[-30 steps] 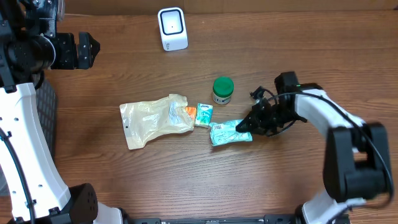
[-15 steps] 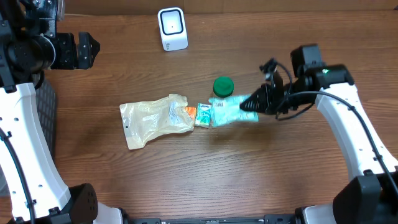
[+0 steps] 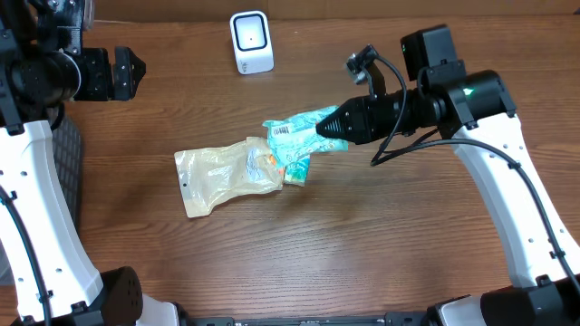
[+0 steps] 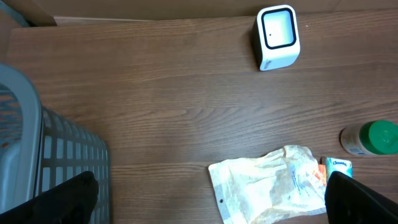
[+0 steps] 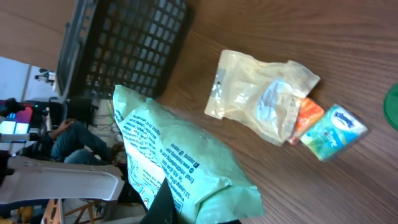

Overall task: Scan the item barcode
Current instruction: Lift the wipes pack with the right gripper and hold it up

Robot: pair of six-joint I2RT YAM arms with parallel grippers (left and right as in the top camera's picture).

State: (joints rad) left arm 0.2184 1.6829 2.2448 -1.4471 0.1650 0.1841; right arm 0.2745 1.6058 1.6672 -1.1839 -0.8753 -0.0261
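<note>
The green packet (image 3: 292, 129) is pinched by one end in my right hand (image 3: 331, 127), the fingers closed tight on it. It is held above the table (image 3: 381, 254), over the small Kleenex pack (image 3: 297, 169) and just beside the clear plastic bag (image 3: 222, 177), with its barcode label facing up. The white scanner (image 3: 251, 42) stands well apart near the table's far edge. My left hand (image 3: 136, 74) is spread wide and holds nothing, near the grey basket (image 4: 37, 168).

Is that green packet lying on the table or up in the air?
In the air: the right gripper pinches one end of the green packet, holding it above the tissue pack.
</note>
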